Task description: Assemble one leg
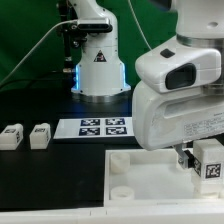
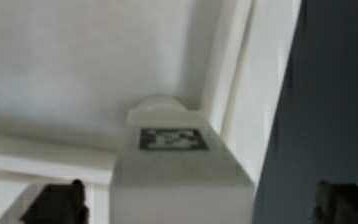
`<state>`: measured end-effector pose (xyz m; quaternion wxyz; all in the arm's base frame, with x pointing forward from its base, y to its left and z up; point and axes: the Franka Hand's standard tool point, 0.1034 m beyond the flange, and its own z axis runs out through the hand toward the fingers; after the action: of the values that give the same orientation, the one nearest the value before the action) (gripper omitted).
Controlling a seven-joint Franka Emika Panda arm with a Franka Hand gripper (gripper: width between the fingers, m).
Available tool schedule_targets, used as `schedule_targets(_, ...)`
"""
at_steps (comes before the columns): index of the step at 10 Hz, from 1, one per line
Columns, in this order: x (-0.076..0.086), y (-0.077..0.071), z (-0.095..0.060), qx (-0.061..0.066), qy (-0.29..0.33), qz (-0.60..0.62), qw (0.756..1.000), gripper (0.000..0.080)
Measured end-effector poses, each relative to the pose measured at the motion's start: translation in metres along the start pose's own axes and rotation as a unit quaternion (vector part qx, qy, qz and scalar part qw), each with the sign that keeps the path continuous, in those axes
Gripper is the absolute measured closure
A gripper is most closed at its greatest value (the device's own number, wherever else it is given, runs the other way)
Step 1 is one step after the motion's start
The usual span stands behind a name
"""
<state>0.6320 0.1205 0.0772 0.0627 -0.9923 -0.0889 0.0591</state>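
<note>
One leg (image 1: 208,160), a stubby white block with a square tag, stands at the right part of the large white panel (image 1: 140,180), right under my gripper (image 1: 199,166). In the wrist view the leg (image 2: 176,165) sits between my two dark fingers (image 2: 55,203), tag facing the camera, with a visible gap on each side. My gripper (image 2: 201,206) is open around it and not touching it. The white panel (image 2: 69,80) fills the wrist view behind the leg. Two more legs (image 1: 12,137) (image 1: 40,135) lie on the black table at the exterior view's left.
The marker board (image 1: 103,127) lies flat behind the panel. The arm's white base (image 1: 98,65) with a blue light stands at the back. A green curtain closes off the rear. Dark table (image 2: 336,90) shows beside the panel's edge.
</note>
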Motion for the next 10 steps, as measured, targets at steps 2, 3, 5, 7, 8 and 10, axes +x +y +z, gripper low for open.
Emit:
schedule_targets(2,-0.0003,0.0002,-0.0001,0.0,-0.001,0.0,1.0,0.0272)
schedule_targets(3,-0.0003,0.0002,-0.0001,0.0,-0.001,0.0,1.0,0.0419)
schedule_targets(5,-0.0006,0.0033,0.0001,-0.001,-0.001,0.009,1.0,0.05)
schedule_targets(7,-0.0006,0.0041,0.0,-0.001,-0.001,0.018,1.0,0.0501)
schedule_targets(8,-0.0007,0.0042,0.0,-0.001,-0.001,0.018,1.0,0.0501)
schedule_targets(10,-0.0003,0.004,0.0018,0.002,0.002,0.14,0.99,0.0502)
